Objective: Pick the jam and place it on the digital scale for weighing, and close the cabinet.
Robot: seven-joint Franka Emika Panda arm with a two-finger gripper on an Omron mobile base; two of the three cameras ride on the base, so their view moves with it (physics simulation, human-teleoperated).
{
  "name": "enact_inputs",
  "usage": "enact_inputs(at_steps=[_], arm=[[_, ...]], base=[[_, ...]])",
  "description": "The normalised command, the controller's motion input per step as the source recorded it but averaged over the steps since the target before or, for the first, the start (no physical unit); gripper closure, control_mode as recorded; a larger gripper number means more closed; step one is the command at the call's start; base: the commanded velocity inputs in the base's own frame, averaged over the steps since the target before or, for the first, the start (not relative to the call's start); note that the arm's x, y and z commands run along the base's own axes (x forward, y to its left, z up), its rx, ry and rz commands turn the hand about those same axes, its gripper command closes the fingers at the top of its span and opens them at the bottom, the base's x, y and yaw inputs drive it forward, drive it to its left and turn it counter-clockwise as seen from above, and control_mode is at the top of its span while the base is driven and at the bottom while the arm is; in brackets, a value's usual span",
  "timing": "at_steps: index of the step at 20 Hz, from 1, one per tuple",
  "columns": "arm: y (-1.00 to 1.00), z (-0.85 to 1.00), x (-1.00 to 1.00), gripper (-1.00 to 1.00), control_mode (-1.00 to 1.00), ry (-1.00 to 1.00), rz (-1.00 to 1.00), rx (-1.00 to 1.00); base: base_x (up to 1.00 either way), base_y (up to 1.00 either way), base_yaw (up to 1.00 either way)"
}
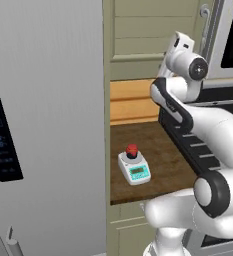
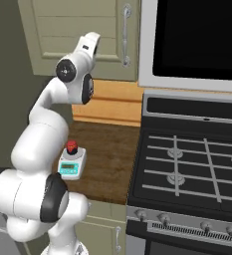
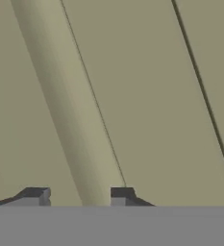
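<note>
The arm reaches up, wrist against the cabinet [image 1: 153,37] door; the gripper [image 3: 77,194] is open, empty; the jam [image 1: 132,151] sits on the scale [image 1: 134,169].

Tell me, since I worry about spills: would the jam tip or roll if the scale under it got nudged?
The jam stands upright on the digital scale, so it looks fairly stable. Its body seems round, so once tipped it would probably roll across the wooden counter. It looks tiny, so even a light knock might shift it.
</note>
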Motion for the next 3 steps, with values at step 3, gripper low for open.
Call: enact_inputs(at_steps=[3], arm=[[-0.24,-0.13,0.53,-1.0,-1.0,0.17,0.02,0.0]], base=[[0.0,0.0,0.0]])
